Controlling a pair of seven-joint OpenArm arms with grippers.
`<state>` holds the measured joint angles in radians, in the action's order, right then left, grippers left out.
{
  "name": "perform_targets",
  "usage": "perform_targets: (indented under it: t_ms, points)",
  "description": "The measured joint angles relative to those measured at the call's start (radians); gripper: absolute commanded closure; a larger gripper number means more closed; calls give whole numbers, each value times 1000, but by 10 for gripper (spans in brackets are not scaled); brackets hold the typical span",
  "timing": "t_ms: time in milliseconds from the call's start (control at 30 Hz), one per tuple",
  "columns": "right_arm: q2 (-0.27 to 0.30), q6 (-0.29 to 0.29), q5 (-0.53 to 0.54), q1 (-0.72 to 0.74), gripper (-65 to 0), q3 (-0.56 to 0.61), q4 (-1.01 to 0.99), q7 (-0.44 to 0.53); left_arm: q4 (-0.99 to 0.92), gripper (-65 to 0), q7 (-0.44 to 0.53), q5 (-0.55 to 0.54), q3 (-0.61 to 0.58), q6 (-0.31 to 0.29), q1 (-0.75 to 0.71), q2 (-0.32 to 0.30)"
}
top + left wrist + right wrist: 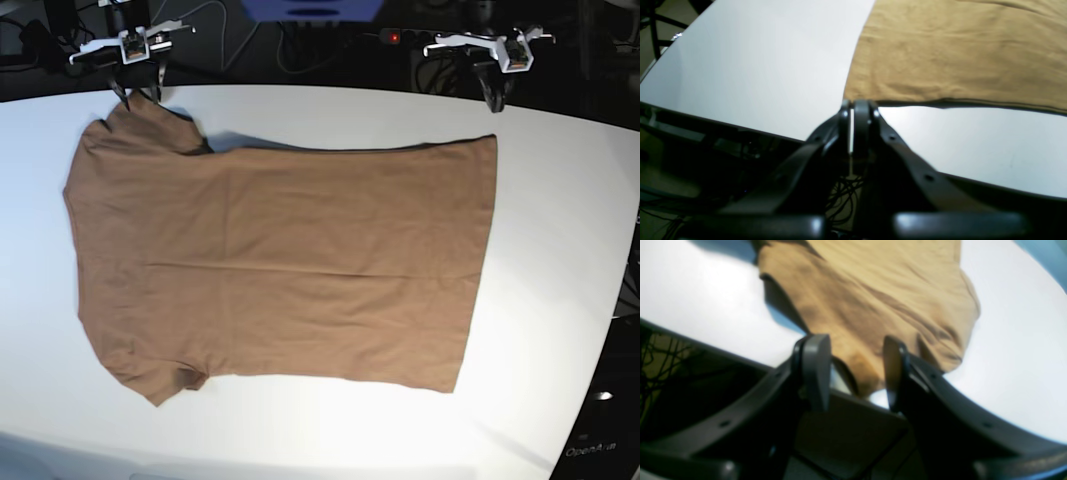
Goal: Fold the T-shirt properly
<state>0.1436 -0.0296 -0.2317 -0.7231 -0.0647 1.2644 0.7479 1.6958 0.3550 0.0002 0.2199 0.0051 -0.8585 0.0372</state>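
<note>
The brown T-shirt [280, 260] lies spread flat on the white table [560, 300], sleeves and neck to the left, hem to the right. My left gripper [494, 103] hangs at the far edge just beyond the shirt's far hem corner. In the left wrist view that gripper [857, 101] is shut with nothing between its fingers, its tips right at the corner of the T-shirt [957, 56]. My right gripper [135, 95] is at the far sleeve. In the right wrist view it [853, 340] stands open, and the sleeve end of the T-shirt [867, 296] shows between its fingers.
The table's far edge [320, 88] runs right below both grippers. Behind it are dark cables and a power strip with a red light [395, 37]. Bare white tabletop surrounds the shirt on the right and along the front.
</note>
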Motion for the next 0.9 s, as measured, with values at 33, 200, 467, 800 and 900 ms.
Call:
perform_targets:
  t_ms: [33, 200, 467, 800, 900]
  points:
    - [0, -2, -12, 6, -263, -4, -16, 18, 0, -11, 0, 0, 0, 2, 0, -1]
    - [-14, -21, -55, 13, -263, -12, -31, 37, -1, -11, 0, 0, 0, 1, 22, 0]
    - [-13, -39, -109, 17, -264, -13, -33, 39, -1, -11, 0, 0, 0, 2, 19, 0]
    - [-11, -67, -151, 56, -263, -19, -131, 148, -1, -11, 0, 0, 0, 2, 18, -1]
    - [-11, -67, -151, 55, -263, -19, -131, 149, -1, -11, 0, 0, 0, 2, 18, 0]
